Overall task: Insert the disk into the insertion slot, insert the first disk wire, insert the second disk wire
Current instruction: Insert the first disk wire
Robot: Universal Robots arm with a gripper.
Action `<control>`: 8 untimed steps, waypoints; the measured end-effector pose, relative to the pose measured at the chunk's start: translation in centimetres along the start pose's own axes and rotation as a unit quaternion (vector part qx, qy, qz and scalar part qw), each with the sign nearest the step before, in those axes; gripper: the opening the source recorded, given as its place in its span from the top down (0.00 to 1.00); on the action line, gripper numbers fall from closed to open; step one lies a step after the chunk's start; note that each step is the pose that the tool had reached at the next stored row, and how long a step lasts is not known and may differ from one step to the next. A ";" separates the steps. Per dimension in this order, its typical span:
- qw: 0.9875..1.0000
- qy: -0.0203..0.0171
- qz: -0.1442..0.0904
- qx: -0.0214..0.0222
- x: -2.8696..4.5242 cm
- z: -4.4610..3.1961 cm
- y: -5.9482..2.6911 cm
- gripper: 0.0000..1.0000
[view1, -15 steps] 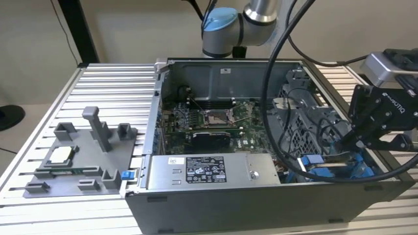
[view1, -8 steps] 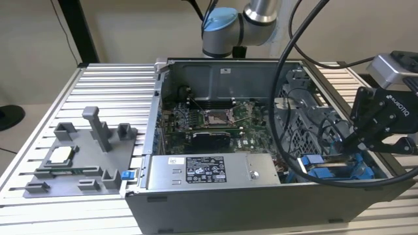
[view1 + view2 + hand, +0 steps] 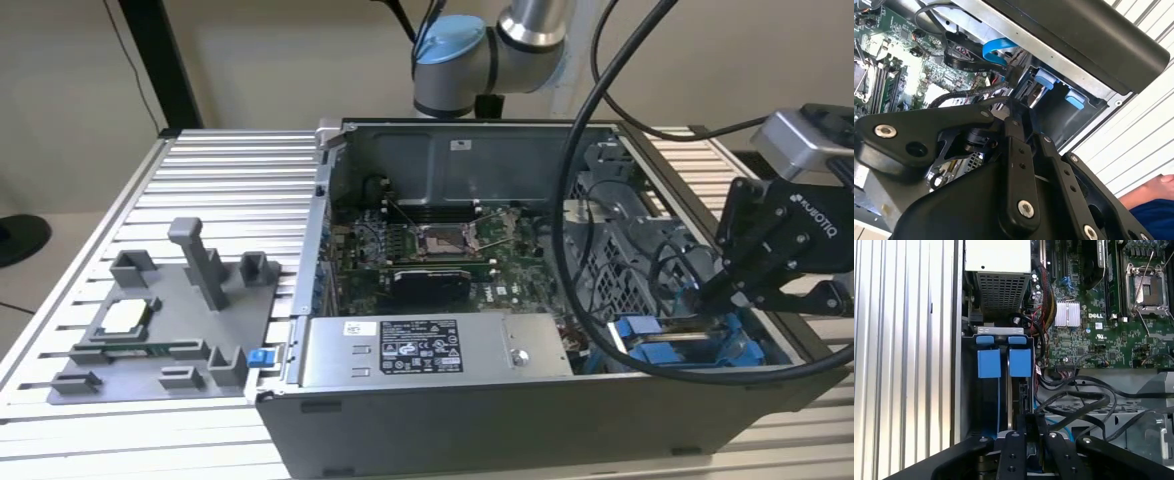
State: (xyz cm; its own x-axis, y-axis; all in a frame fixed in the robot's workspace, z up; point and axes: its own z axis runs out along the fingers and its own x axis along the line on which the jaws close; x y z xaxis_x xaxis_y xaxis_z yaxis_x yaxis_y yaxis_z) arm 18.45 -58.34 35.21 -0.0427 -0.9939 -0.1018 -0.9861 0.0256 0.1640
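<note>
Arm (image 3: 534, 25): silver tube, pale blue joint cap (image 3: 451, 40). Gripper (image 3: 710, 293): matte black linkage bars with silver screw heads (image 3: 1025, 209) (white lettering on its body). Apparently a grey camera housing (image 3: 807, 140) is attached, and black cables (image 3: 567, 180) loop alongside.

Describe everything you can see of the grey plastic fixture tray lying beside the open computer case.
The fixture tray is a matte grey plate, plastic by its look, lying flat on the ribbed aluminium table, at the exterior view's left of the open computer case. Moulded grey uprights rise from it: a tall post, a shorter block and low brackets. One recess holds a pale rectangular piece, with a thin green strip beside it. Whether tray and case touch cannot be told.
</note>
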 end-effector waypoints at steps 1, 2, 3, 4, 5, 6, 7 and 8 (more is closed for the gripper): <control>1.000 0.000 0.000 0.000 0.00 0.00 0.00 1.00; 1.000 0.000 0.000 0.000 0.00 0.00 0.00 1.00; 1.000 0.000 0.000 0.000 0.00 0.00 0.00 1.00; 1.000 0.000 0.000 0.000 0.00 0.00 0.00 1.00; 1.000 0.000 0.000 0.000 0.00 0.00 0.00 1.00; 1.000 0.000 0.000 0.000 0.00 0.00 0.00 1.00; 1.000 0.000 0.000 0.000 0.00 0.02 0.00 1.00; 1.000 0.000 0.000 0.000 0.01 0.09 -0.03 1.00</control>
State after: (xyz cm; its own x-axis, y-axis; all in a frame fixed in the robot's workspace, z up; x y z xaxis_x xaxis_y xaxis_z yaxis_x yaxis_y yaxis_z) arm 18.47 -58.34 35.13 -0.0427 -0.9939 -0.1018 -0.9860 0.0255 0.1650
